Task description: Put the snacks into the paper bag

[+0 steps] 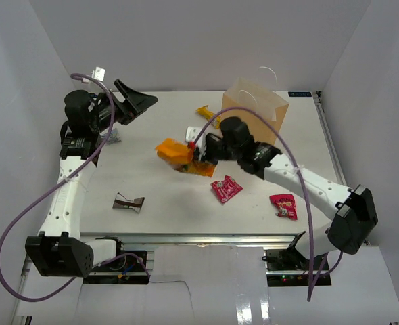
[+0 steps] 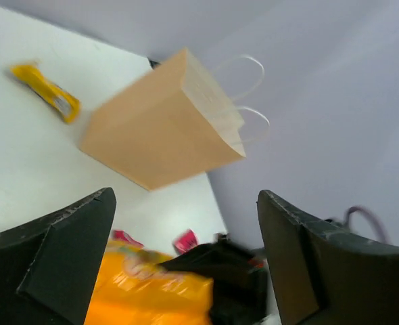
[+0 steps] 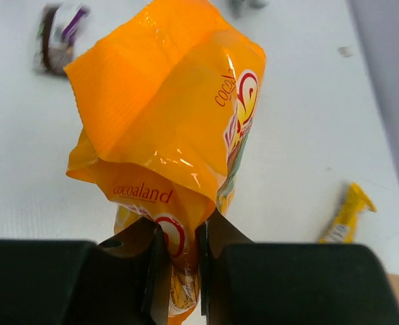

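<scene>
Standing upright at the far right of the white table (image 1: 152, 217): the paper bag (image 1: 253, 108), tan kraft, white loop handles (image 1: 268, 73) at the top. In the left wrist view the bag (image 2: 159, 135) sits well beyond the fingers, nothing touching it. The right arm reaches across the middle of the table; the right gripper (image 1: 198, 154) is clamped on the orange packet (image 1: 176, 154), just left of the bag and in front of it. The right wrist view confirms it: jaws pinched on the packet's lower end (image 3: 180, 233), with the rest of the orange packet (image 3: 166, 115) sticking out past the fingertips. It clears the table. The left gripper (image 1: 135, 105) is at the far left, jaws wide apart, nothing between them (image 2: 186, 195). Loose snacks flat on the table: one red-pink packet (image 1: 226, 189) near the centre, just in front of the right gripper, and a second red-pink packet (image 1: 284, 206) further right beside the right forearm. A brown-and-white packet (image 1: 129, 202) lies at the near left, well apart from the bag. A yellow bar (image 1: 205, 112) lies just left of the bag's base. Something grey (image 1: 113, 139) under the left arm is too hidden to identify.
</scene>
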Tool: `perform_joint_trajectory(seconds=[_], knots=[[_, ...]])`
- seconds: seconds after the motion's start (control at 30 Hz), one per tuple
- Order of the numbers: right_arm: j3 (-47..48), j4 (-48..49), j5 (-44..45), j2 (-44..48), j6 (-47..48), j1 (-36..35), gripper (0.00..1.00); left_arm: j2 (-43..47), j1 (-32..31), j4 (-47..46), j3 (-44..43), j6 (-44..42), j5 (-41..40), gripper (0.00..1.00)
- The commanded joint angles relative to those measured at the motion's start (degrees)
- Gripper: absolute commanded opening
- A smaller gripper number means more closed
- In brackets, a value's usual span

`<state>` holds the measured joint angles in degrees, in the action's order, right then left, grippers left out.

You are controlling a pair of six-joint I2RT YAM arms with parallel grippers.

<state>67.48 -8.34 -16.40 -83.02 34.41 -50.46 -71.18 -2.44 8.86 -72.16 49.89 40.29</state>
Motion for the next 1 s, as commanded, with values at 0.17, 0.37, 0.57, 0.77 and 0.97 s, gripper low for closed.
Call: perform_joint_trajectory(seconds=[0.17, 0.37, 0.57, 0.77, 0.97], knots=[[28.39, 5.35, -17.79, 6.91, -15.34, 23.18, 0.08, 14.03, 0.59, 12.93, 10.35, -6.39, -19.54, 0.98], [34.03, 5.18, -16.2, 5.77, -15.87, 34.34, 0.08, 23.97, 0.59, 18.99, 27.49, 6.43, -25.87, 0.98], [31.67, 5.09, -19.54, 3.84, -13.15, 42.62, 0.08, 30.82, 0.59, 23.83, 35.06, 13.12, -29.04, 0.98], [25.69, 5.09, -20.25, 1.82, -8.76, 44.04, 0.08, 31.11, 0.59, 33.21, 35.51, 18.21, -35.45, 0.98], [23.22, 4.82, -21.48, -0.12, -7.96, 45.18, 0.13, 27.15, 0.59, 39.21, 34.9, 21.03, -39.41, 0.98]])
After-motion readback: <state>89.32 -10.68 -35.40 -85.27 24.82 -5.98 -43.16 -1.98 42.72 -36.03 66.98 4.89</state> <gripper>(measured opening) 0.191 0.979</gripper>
